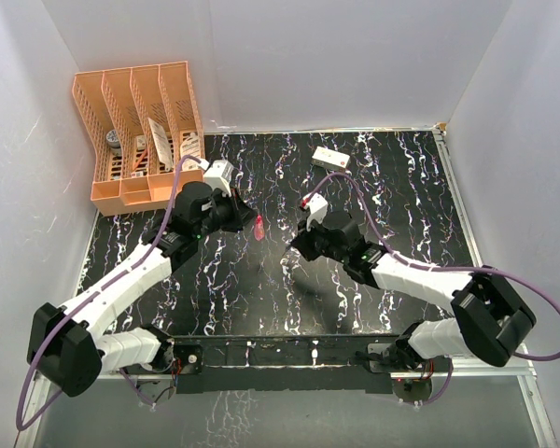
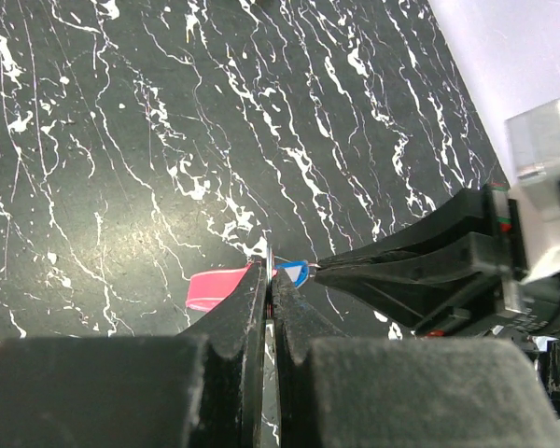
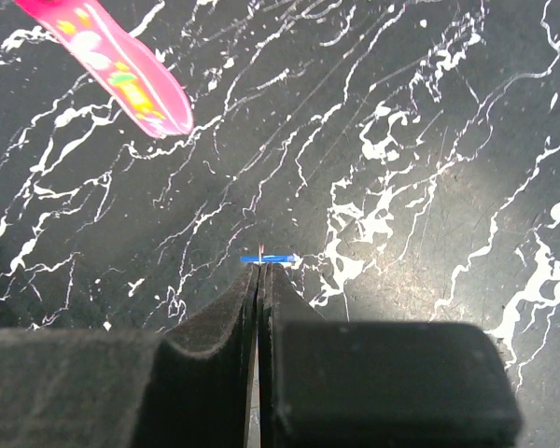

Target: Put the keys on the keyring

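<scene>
Grippers are meeting above the middle of the table [image 1: 261, 308] in the top view. The left gripper [image 1: 244, 213] is holding the pink key [image 1: 259, 227] out in the air at its tip, seemingly presenting it to the right gripper [image 1: 297, 247], which is pointing in from nearby. One white box [image 1: 331, 159] and one orange rack [image 1: 182, 93] are sitting at the far side, well apart from the work.

From the left wrist, that gripper's fingers are pressing almost together, with the pink key sticking out sideways at their tips. A thin pale sliver between them may be the keyring (too fine to tell). The right gripper is reaching in from the right, its tips pinching the blue key [image 2: 294, 273], probably to bring its head toward the ring.

From the right wrist, its fingers are clamping flat on the blue key, which is showing edge-on as a thin line, while the pink key is hanging apart at upper left. I am counting two keys, one per gripper, and neither is looking threaded yet.
</scene>
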Controlling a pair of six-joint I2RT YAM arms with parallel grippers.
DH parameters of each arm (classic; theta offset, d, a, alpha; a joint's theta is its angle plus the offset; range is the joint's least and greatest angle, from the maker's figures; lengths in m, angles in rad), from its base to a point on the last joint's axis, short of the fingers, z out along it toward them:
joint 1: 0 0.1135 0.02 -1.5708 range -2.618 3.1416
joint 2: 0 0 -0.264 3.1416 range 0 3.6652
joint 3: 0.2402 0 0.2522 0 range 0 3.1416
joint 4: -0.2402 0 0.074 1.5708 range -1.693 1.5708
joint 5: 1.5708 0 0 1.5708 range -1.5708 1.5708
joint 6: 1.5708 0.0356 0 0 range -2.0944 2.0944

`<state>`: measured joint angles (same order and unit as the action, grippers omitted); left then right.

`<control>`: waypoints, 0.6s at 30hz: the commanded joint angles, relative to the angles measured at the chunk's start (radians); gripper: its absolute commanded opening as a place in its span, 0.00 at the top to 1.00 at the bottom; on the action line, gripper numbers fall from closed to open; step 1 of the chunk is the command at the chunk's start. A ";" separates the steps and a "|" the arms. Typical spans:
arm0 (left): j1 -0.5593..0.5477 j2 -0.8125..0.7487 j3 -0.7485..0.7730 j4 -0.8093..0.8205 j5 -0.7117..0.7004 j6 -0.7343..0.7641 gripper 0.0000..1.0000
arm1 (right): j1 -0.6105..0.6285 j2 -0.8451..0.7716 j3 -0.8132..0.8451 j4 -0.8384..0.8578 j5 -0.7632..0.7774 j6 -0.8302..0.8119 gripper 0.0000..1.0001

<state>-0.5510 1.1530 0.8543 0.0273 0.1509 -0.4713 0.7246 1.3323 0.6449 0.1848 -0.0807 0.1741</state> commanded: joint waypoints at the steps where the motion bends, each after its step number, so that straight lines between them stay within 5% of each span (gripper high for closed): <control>1: 0.001 0.016 0.036 0.035 0.034 -0.007 1.00 | 0.004 -0.055 0.003 0.069 -0.035 -0.050 1.00; 18: -0.033 0.038 0.017 0.094 -0.030 0.013 1.00 | 0.004 -0.027 0.133 0.097 -0.232 0.143 1.00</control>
<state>-0.5728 1.1976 0.8551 0.0948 0.1558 -0.4767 0.7246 1.3045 0.7040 0.1970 -0.2638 0.2455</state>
